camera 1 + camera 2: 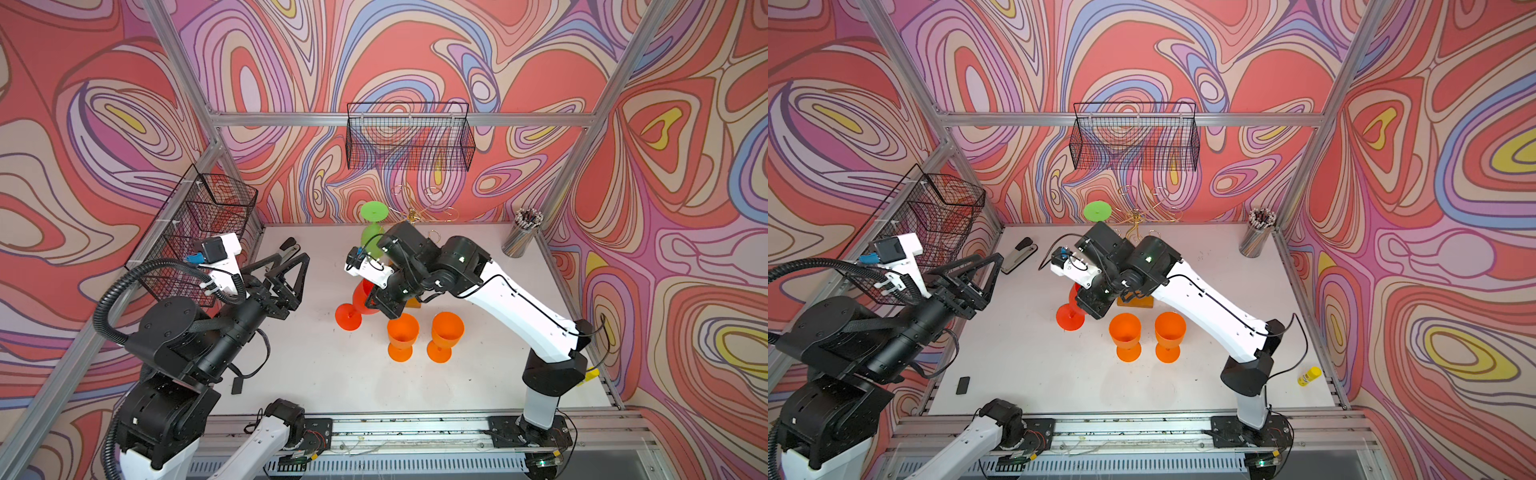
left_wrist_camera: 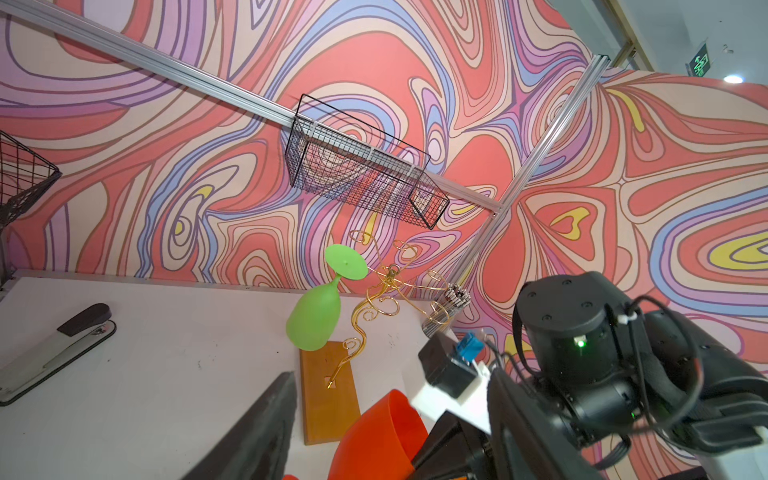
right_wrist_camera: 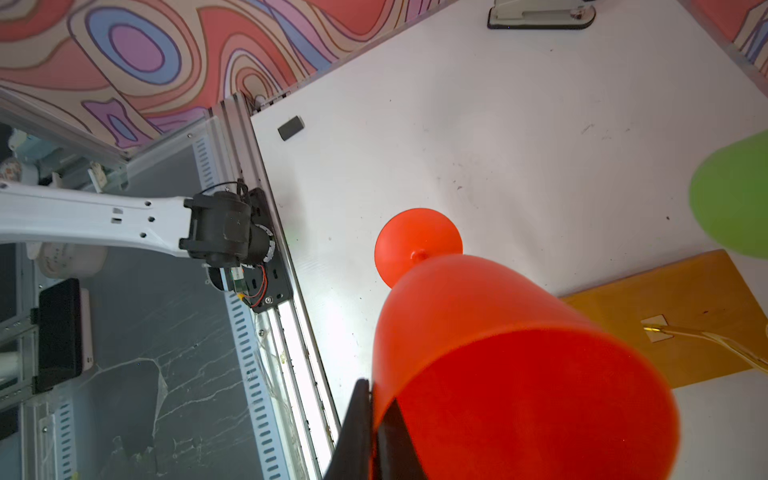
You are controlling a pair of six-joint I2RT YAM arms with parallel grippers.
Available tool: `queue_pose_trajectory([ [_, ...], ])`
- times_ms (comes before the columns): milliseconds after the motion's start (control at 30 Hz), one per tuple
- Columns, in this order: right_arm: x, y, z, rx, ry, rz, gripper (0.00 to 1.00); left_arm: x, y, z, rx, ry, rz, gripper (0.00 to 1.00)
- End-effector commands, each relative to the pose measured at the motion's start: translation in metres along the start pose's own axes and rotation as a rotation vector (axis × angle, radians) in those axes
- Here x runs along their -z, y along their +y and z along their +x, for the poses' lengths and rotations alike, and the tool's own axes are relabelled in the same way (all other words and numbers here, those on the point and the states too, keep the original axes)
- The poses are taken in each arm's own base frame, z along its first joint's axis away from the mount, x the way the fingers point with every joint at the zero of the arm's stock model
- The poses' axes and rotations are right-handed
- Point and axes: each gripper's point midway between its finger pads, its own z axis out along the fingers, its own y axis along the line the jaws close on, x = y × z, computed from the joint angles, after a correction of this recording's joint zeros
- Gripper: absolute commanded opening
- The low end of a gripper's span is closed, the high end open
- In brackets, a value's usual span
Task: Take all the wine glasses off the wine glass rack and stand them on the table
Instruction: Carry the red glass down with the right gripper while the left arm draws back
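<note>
The right pincer (image 3: 376, 415) is clamped on the rim of the red wine glass (image 3: 498, 353), one finger on each side of the wall. The glass is off the rack (image 2: 386, 286) and leans away from the pincer, foot lowest and over the table (image 1: 332, 382). I can't tell from here whether the foot's edge is touching it.

This looks to me like the setting-down step. I'd say the trick is to swing the wrist until the bowl sits straight above the foot, so the foot meets the table flat and not on its edge. A tall, light glass held only at the lip will likely tip if let go while leaning. Letting go should wait until the foot is fully down, and the fingers should then lift straight up out of the bowl.

Space is tight. The rack's wooden base (image 2: 328, 386) lies just beside the pincer, and two orange glasses (image 1: 403, 332) stand near it toward the robot's side. The clear table is on the side where the foot points.

A green wine glass (image 2: 313, 320) hangs upside down on the rack beyond the pincer, close enough for the arm to brush it.

The left pincer (image 1: 987, 262) hangs spread and empty, well apart from the right one.
</note>
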Motion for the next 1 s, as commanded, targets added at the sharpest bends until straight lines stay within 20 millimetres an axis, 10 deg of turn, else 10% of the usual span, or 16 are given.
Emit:
queue_pose_trajectory([
  [0,-0.022,-0.001,0.011,0.057,0.081,0.07,0.0,-0.001,0.007,0.004,-0.013,0.005,-0.03,0.71],
  [567,-0.115,-0.031,0.041,0.139,0.305,0.258,0.0,0.003,0.009,0.009,-0.018,0.001,-0.028,0.71],
  [967,-0.138,-0.044,0.057,0.151,0.374,0.302,0.0,0.002,0.008,0.009,-0.02,0.001,-0.021,0.71],
])
